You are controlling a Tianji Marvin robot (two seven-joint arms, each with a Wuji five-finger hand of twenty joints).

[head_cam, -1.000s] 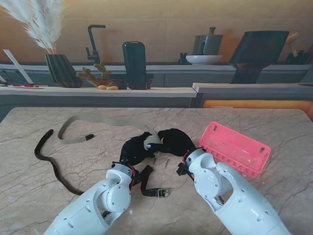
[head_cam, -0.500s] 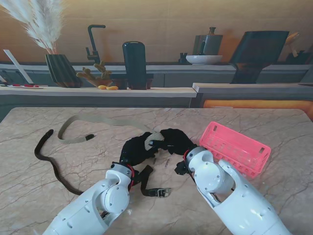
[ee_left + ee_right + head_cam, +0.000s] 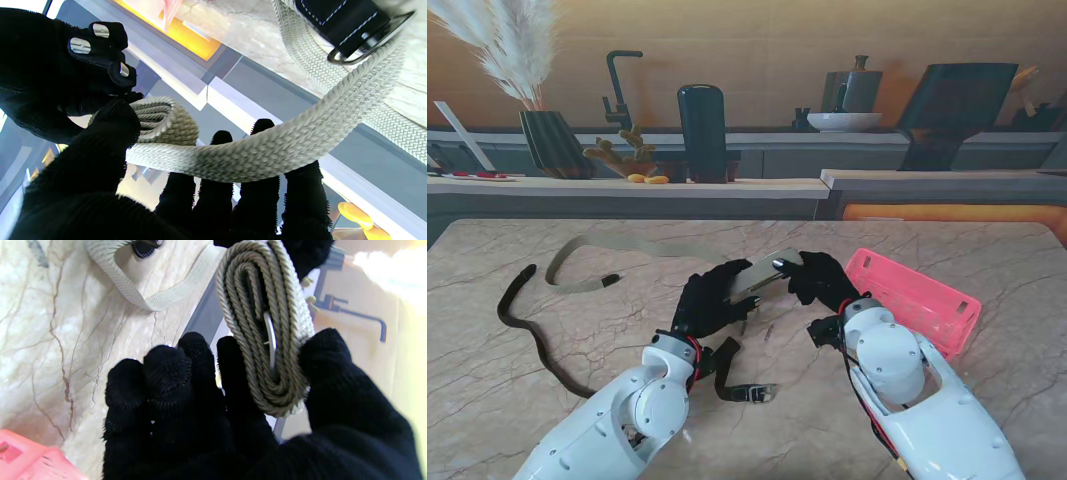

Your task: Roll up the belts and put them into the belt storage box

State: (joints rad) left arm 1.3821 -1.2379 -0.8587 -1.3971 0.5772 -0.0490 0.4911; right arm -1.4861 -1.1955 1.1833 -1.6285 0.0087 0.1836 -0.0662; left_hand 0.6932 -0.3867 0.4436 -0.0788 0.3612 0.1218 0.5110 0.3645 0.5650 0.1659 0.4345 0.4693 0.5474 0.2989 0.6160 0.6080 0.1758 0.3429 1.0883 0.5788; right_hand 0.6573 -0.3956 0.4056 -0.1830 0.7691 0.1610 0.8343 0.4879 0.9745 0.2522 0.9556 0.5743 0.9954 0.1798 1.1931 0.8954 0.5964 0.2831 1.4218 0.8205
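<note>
Belts lie on a marble desk (image 3: 987, 250): nearest, a black strap with a metal buckle (image 3: 745, 391) sits just in front of the left wrist, and a dark brown belt (image 3: 522, 325) snakes along the left side. Beyond the black strap, both black-gloved hands are raised over the middle of the desk with a woven beige belt (image 3: 652, 247) between them. The left hand (image 3: 710, 300) has its fingers (image 3: 257, 186) spread under the free run of webbing, thumb pressing near the coil, so it supports and grips the belt. The right hand (image 3: 822, 280) is closed on the rolled end (image 3: 267, 326), thumb on one side and fingers (image 3: 166, 380) on the other; several tight turns of webbing show in the right wrist view around a pale metal piece at the core. Right of that hand, touching or just beside its wrist, stands the pink plastic belt storage box (image 3: 922, 300), tilted across the desk with nothing visible inside. Farther left, the unrolled part of the beige belt trails across the desk to its dark tip (image 3: 610, 281).
</note>
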